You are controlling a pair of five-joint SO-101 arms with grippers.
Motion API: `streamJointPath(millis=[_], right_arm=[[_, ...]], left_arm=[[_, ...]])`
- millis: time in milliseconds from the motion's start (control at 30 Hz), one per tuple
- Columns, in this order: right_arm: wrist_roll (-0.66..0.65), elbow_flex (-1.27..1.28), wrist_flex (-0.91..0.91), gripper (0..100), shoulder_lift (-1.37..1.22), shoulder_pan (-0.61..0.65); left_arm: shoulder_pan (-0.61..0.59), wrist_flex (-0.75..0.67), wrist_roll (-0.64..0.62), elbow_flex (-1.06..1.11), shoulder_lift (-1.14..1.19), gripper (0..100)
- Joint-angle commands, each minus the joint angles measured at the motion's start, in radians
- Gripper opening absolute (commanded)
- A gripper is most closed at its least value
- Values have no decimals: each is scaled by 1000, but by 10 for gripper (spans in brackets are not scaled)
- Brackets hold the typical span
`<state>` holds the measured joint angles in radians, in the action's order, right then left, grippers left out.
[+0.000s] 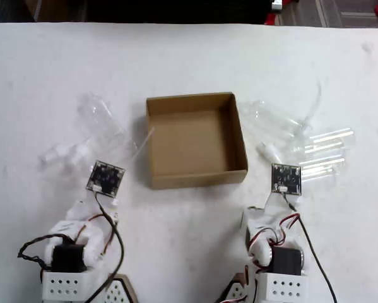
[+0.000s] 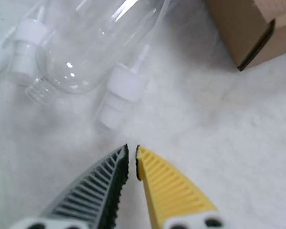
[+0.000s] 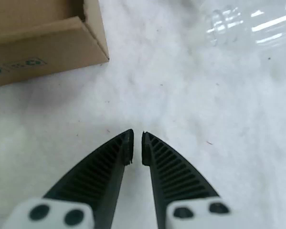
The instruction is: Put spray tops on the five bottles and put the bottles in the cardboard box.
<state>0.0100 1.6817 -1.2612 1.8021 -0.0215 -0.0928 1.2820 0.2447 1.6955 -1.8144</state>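
Bright, even light from above. White table point(image 1: 189, 57) nearly washed out. Glare streaks on clear bottles point(image 1: 324, 151). Faint soft shadow beside cardboard box point(image 1: 198, 180).

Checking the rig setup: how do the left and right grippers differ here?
The left gripper has one grey jaw and one yellow; the right gripper has two black jaws. The left gripper faces a white spray top; the right gripper faces bare table. Both are shut and empty.
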Motion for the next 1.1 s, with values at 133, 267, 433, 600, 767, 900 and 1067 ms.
streamJointPath(millis=[133,267,433,600,767,900,1067], right_arm=[[-2,9,-5,17,-1,-2],[0,9,-5,17,-1,-2],[-2,9,-5,17,-1,-2],[-2,9,-5,17,-1,-2],[-2,9,-5,17,-1,-2],[-2,9,-5,17,-1,-2],[-2,9,-5,17,-1,-4]], left_arm=[[-4,5,-15,-3,-15,35],[-4,5,-15,-3,-15,35],[-4,5,-15,-3,-15,35],[-4,5,-15,-3,-15,35],[-4,5,-15,-3,-15,37],[-1,-31,-15,-3,-15,38],[-8,-71,-15,-3,-15,38]])
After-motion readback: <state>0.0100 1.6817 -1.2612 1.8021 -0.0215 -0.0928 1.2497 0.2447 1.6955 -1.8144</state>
